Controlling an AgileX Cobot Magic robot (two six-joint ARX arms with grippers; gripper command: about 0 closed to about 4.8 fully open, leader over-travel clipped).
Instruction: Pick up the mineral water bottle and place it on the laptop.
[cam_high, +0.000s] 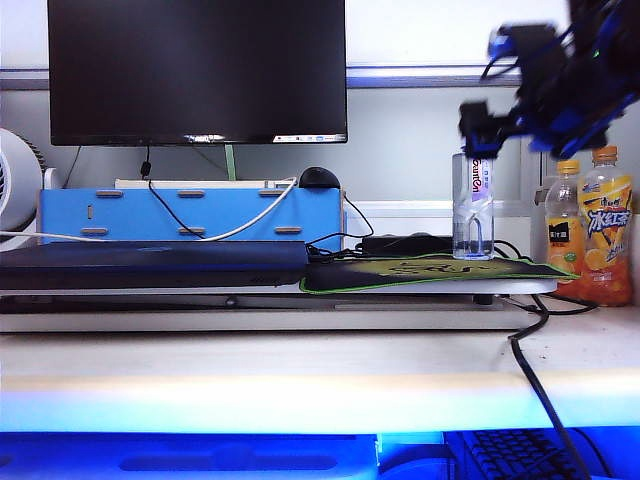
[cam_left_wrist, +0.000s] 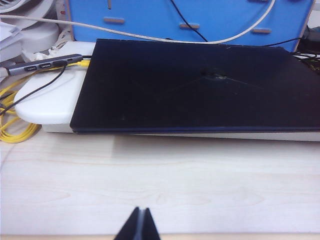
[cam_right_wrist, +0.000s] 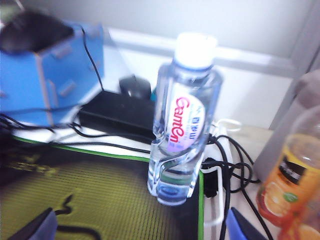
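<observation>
The mineral water bottle (cam_high: 472, 205), clear with a white cap and a red-lettered label, stands upright on the right part of the green-edged mouse pad (cam_high: 430, 272). In the right wrist view the mineral water bottle (cam_right_wrist: 182, 120) is ahead of my right gripper (cam_right_wrist: 142, 230), which is open and empty. From the exterior view my right gripper (cam_high: 495, 90) hangs blurred above and to the right of the bottle. The closed dark laptop (cam_high: 150, 262) lies flat at the left. My left gripper (cam_left_wrist: 141, 225) is shut over bare tabletop in front of the laptop (cam_left_wrist: 200, 85).
Two orange-capped juice bottles (cam_high: 590, 230) stand right of the pad. A black monitor (cam_high: 197, 70) and blue box (cam_high: 190, 215) with a mouse (cam_high: 320, 178) on it fill the back. A black power brick (cam_right_wrist: 117, 112) and cables lie behind the water bottle.
</observation>
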